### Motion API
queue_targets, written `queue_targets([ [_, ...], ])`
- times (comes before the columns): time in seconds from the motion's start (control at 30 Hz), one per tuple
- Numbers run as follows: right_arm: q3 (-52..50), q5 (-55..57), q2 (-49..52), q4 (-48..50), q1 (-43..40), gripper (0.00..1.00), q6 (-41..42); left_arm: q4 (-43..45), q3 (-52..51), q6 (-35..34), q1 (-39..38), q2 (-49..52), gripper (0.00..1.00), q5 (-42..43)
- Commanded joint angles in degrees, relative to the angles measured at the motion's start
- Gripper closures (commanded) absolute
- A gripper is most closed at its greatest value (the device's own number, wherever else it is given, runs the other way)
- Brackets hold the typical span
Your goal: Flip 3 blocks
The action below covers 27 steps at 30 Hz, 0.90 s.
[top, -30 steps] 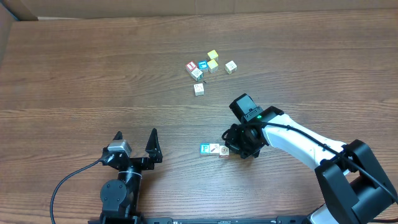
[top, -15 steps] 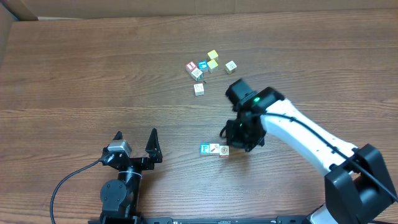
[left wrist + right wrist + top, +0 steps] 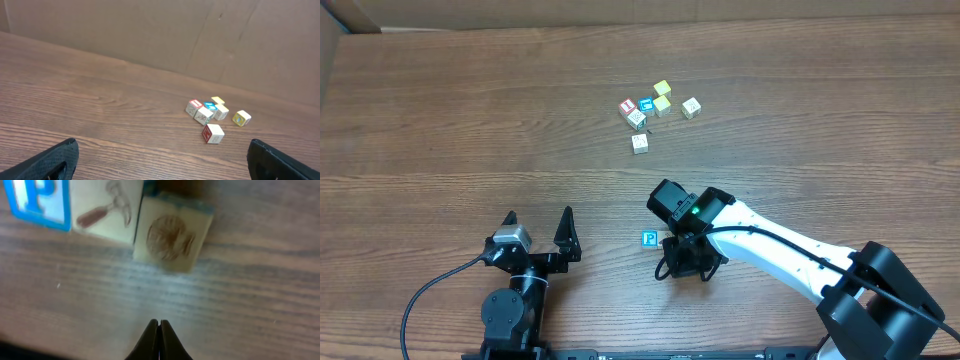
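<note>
Three blocks lie in a row on the wooden table. The right wrist view shows the blue-and-white P block (image 3: 40,200), a cream block with a hammer picture (image 3: 105,207) and a cream block with a round brown mark (image 3: 172,235). My right gripper (image 3: 159,325) is shut and empty, its tips just short of the round-mark block. From overhead only the P block (image 3: 649,238) and part of the hammer block show; my right gripper (image 3: 682,266) hides the rest. My left gripper (image 3: 538,216) rests open at the front left, holding nothing, with the fingers (image 3: 60,160) wide apart.
A loose cluster of other cubes lies at the back: a red-faced one (image 3: 628,106), a blue one (image 3: 645,105), two yellow ones (image 3: 662,89), and pale ones (image 3: 691,107). One white cube with a red side (image 3: 213,133) sits apart from the cluster, toward the front.
My right arm swung from the right of the row to over it, moving left and toward the front. It now covers most of the two cream blocks. The left arm stayed still.
</note>
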<state>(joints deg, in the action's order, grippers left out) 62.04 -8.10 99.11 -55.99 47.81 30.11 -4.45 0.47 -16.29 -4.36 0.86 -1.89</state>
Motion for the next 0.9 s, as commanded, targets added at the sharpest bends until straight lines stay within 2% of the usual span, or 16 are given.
queue_targets([
  [0.0, -1.86, 2.93, -0.68, 1.86, 0.24, 0.96, 1.38, 0.11, -0.2, 0.87, 0.26, -0.61, 0.0, 0.44],
  [0.87, -2.8, 2.49, 1.11, 6.23, 0.24, 0.96, 0.96, 0.09, -0.2, 0.87, 0.26, -0.61, 0.0, 0.44],
])
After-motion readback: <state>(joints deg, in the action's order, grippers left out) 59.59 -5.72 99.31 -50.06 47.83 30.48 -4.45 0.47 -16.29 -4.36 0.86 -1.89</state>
